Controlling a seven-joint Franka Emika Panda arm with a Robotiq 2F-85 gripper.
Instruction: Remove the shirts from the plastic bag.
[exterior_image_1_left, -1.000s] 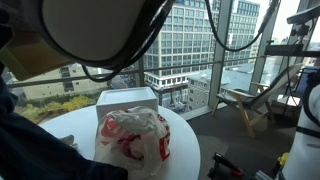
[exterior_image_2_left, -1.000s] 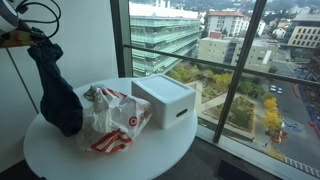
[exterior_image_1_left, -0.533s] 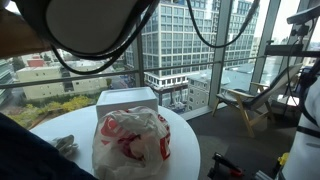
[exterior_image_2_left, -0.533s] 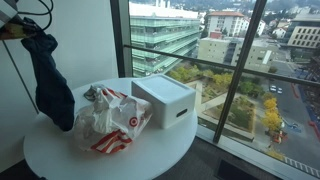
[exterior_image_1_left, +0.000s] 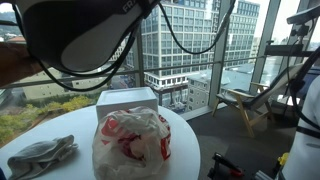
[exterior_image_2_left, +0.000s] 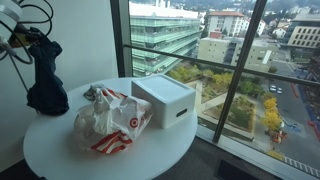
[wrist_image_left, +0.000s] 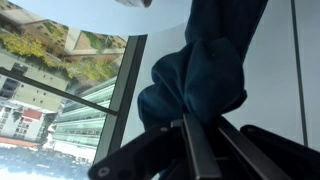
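Note:
A white plastic bag with red print (exterior_image_1_left: 132, 140) (exterior_image_2_left: 107, 122) lies on the round white table (exterior_image_2_left: 150, 155), still bulging. My gripper (exterior_image_2_left: 30, 38) is high above the table's edge, left of the bag, shut on a dark blue shirt (exterior_image_2_left: 46, 80) that hangs free below it. In the wrist view the shirt (wrist_image_left: 205, 65) bunches between the shut fingers (wrist_image_left: 190, 125). A grey garment (exterior_image_1_left: 42, 156) lies on the table beside the bag.
A white box (exterior_image_1_left: 127, 102) (exterior_image_2_left: 166, 100) stands on the table behind the bag, next to the window. Large windows surround the table. A wooden chair (exterior_image_1_left: 243, 105) and equipment stand off to the side. A wall (exterior_image_2_left: 80, 40) rises behind my arm.
My gripper has moved the dark blue shirt a little farther from the bag. The grey garment has come into full sight.

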